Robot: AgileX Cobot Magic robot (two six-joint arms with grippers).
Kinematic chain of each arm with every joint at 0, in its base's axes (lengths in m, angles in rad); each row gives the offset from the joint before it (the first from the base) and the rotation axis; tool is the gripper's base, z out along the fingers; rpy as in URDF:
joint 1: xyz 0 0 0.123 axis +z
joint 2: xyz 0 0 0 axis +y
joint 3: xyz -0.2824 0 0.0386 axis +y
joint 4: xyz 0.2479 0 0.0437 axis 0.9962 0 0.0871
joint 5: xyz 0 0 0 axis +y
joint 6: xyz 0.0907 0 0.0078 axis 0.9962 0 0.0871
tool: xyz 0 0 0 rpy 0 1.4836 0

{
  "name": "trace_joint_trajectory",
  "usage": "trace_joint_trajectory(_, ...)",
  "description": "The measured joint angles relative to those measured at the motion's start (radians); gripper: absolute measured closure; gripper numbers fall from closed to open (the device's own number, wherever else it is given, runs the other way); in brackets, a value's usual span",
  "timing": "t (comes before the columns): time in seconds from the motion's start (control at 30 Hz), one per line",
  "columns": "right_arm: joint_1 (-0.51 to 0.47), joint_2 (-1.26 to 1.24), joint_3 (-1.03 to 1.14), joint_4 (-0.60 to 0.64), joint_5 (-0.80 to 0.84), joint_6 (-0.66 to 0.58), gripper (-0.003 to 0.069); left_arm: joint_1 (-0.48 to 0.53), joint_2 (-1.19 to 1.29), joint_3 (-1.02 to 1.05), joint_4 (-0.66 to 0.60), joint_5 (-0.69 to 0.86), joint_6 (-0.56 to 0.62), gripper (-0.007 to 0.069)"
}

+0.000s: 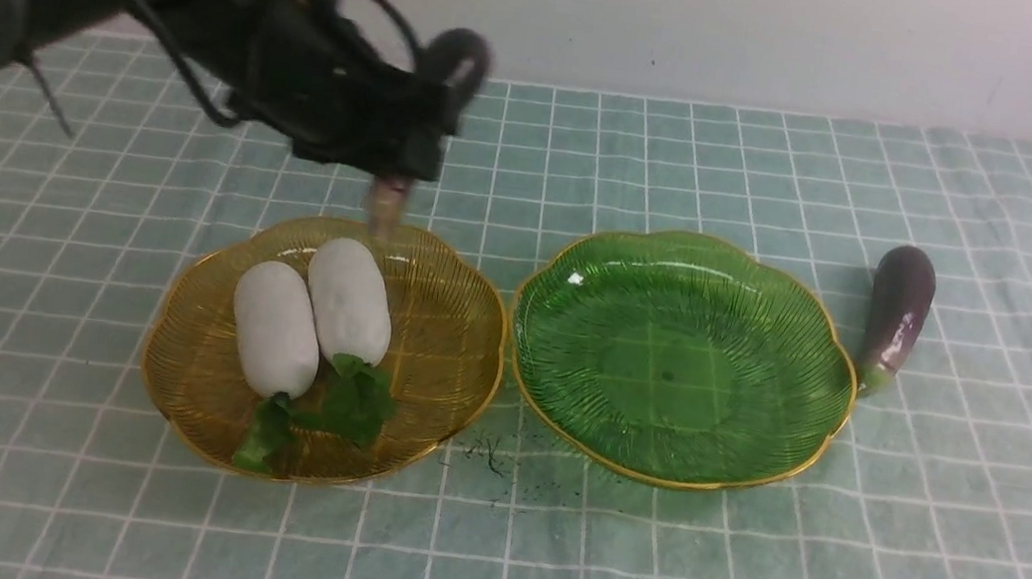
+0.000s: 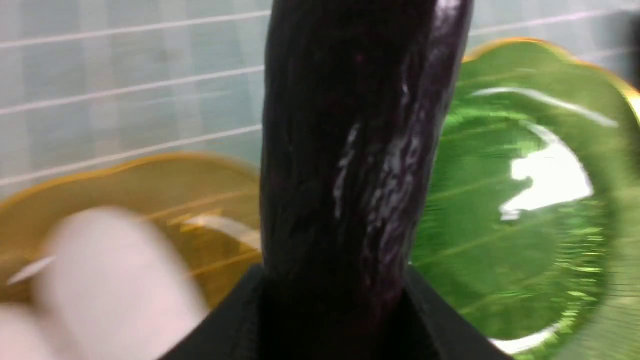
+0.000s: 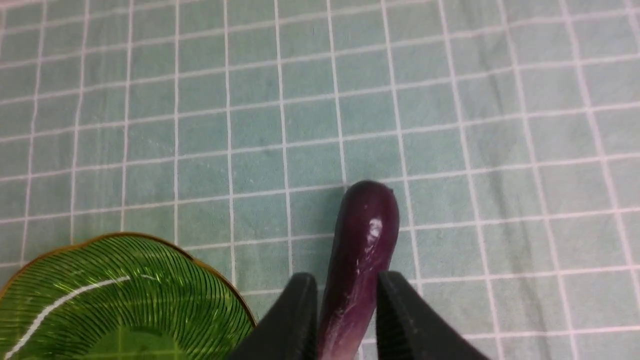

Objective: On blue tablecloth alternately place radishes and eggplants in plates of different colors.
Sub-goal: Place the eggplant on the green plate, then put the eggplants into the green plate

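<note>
"Where was the eggplant (image 2: pixel 357 140)?"

"Upper left of the front view, above the amber plate (image 1: pixel 467 353), pinched in the left end effector (image 2: pixel 335 300). It looked glossy, likely slippery and firm; its middle seemed the safest hold."

"And the right end effector (image 3: pixel 347 285)?"

"Its tips stood apart, nothing between them; the second eggplant (image 1: pixel 899 308) lay right of the green plate (image 1: pixel 669 351)."

"Anything obscured?"

"Motion blurred the left arm (image 1: pixel 307 48); the frame's upper right corner cut off the right one."
</note>
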Motion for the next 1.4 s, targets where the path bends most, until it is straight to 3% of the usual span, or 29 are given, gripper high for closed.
trace_joint_trajectory(0.23, 0.000, 0.208, 0.001, 0.052, -0.012, 0.000, 0.0168, -0.183, 0.127, -0.001, -0.049, -0.157, -0.002, 0.0366)
trace_joint_trajectory(0.33, 0.000, 0.268, 0.001, 0.085, -0.016, -0.006, 0.0106, -0.204, 0.164, -0.001, -0.083, -0.167, -0.003, 0.0343)
trace_joint_trajectory(0.4, 0.000, 0.295, 0.001, 0.106, -0.018, -0.018, 0.0091, -0.211, 0.190, -0.001, -0.101, -0.167, -0.003, 0.0289)
trace_joint_trajectory(0.53, 0.007, 0.330, 0.001, 0.123, -0.023, -0.026, 0.0107, -0.211, 0.218, -0.001, -0.118, -0.156, -0.003, 0.0149)
trace_joint_trajectory(0.6, 0.012, 0.337, 0.001, 0.122, -0.024, -0.035, 0.0176, -0.211, 0.219, -0.001, -0.119, -0.143, -0.003, 0.0107)
trace_joint_trajectory(0.7, 0.016, 0.333, 0.000, 0.111, -0.024, -0.038, 0.0350, -0.207, 0.216, -0.008, -0.119, -0.101, -0.003, 0.0106)
trace_joint_trajectory(0.73, 0.016, 0.330, 0.000, 0.110, -0.024, -0.038, 0.0353, -0.205, 0.214, -0.009, -0.119, -0.094, -0.003, 0.0109)
trace_joint_trajectory(0.83, 0.006, 0.261, 0.000, 0.075, -0.023, -0.006, 0.0332, -0.184, 0.152, -0.013, -0.067, -0.006, -0.003, 0.0333)
trace_joint_trajectory(0.87, 0.005, 0.254, 0.000, 0.075, -0.023, -0.006, 0.0332, -0.181, 0.141, -0.014, -0.056, 0.004, -0.003, 0.0365)
trace_joint_trajectory(0.9, 0.001, 0.201, 0.000, 0.070, -0.023, 0.001, 0.0332, -0.168, 0.098, -0.019, -0.009, 0.039, -0.003, 0.0484)
trace_joint_trajectory(0.97, 0.000, 0.119, 0.000, 0.070, -0.023, 0.004, 0.0332, -0.150, 0.043, -0.021, 0.041, 0.073, -0.004, 0.0568)
trace_joint_trajectory(1.13, 0.038, -0.068, 0.015, 0.123, -0.023, 0.004, 0.0332, -0.102, -0.105, -0.021, 0.116, 0.146, -0.013, 0.0627)
trace_joint_trajectory(1.17, 0.084, -0.128, 0.048, 0.145, -0.023, 0.003, 0.0332, -0.086, -0.167, -0.021, 0.139, 0.181, -0.022, 0.0632)
trace_joint_trajectory(1.4, 0.228, -0.131, 0.254, 0.141, -0.016, -0.018, 0.0332, -0.073, -0.333, 0.010, 0.240, 0.293, -0.073, 0.0632)
